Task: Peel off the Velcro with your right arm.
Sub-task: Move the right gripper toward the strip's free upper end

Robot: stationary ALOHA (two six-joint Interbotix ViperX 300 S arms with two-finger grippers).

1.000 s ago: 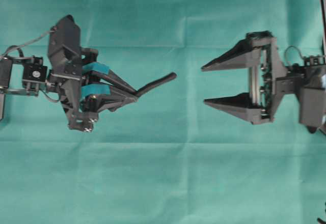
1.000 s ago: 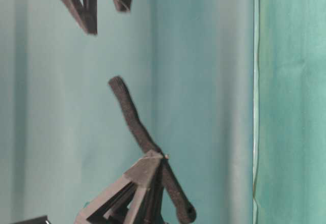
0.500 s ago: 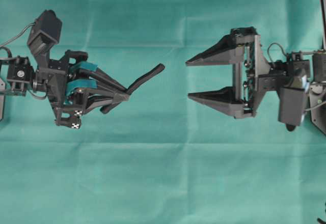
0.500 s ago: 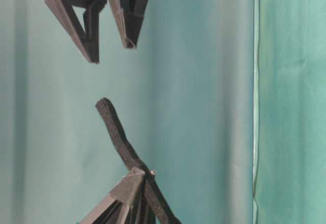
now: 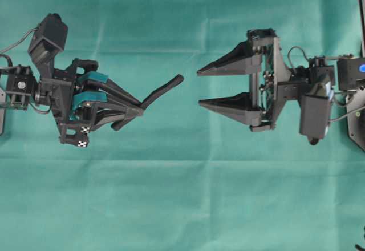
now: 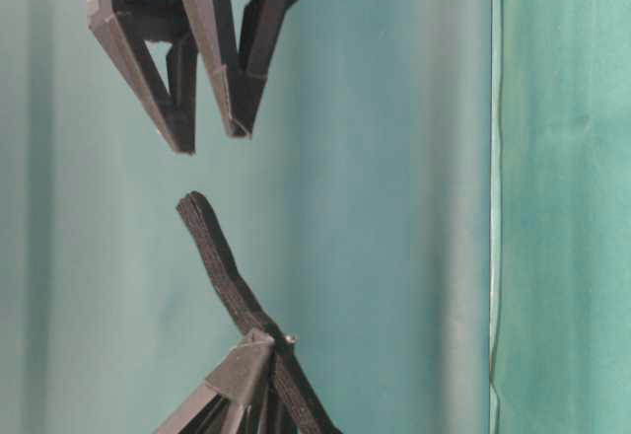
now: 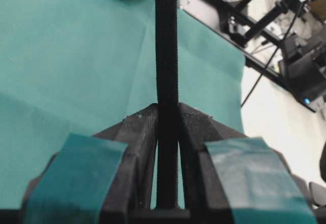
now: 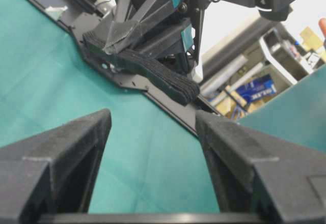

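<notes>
A green cloth [image 5: 188, 205] covers the counter, creased in faint lines, and everything else hangs above it. Two black robot arms face each other across the middle.

The right arm [image 5: 319, 91] reaches in from the right edge of the overhead view; a small blue dot [image 5: 361, 67] glows on its link. Its hand, the right hand [image 5: 198, 88], shows two plain pointed wedge fingers [image 5: 228, 67] standing apart with clear cloth between them, holding nothing. The tips stop just short of the strip's free end, not touching it.

The left arm [image 5: 40, 80] carries a camera block and a small checkered tag [image 5: 84, 144]. Its hand, the left hand [image 5: 141, 109], has two fingers, each wrapped with one patch of teal tape [image 5: 97, 79], and they are clamped tight on the Velcro [image 5: 162, 89].

The Velcro is one thin black strip, pinched partway along, its longer end slanting up and out toward the right hand.

In the right wrist view, a blue box [image 8: 257, 88] in the background bears white lettering too blurred to read.
</notes>
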